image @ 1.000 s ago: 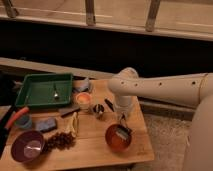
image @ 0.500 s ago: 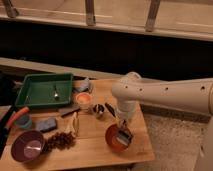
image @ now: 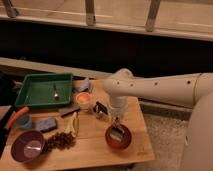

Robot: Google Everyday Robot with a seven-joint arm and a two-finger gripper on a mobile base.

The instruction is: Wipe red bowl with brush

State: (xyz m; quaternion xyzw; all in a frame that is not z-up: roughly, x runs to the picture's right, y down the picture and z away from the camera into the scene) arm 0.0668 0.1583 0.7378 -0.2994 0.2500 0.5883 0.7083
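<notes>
The red bowl (image: 119, 137) stands on the wooden table (image: 95, 150) near its front right corner. My gripper (image: 117, 128) hangs from the white arm (image: 150, 89) straight down into the bowl. It is shut on the brush (image: 117, 134), whose pale grey head rests inside the bowl. The black handle sticks out to the back left of the gripper.
A green tray (image: 35, 82) with a spoon (image: 56, 93) sits at the back left. A small orange-rimmed cup (image: 83, 101), a knife (image: 67, 111), a blue sponge (image: 46, 125), an orange-handled tool (image: 16, 118) and a purple-maroon bowl (image: 28, 146) lie left of the red bowl.
The gripper with the brush has shifted a little inside the red bowl, first forward and then back to the left. The bowl has stayed in place.
</notes>
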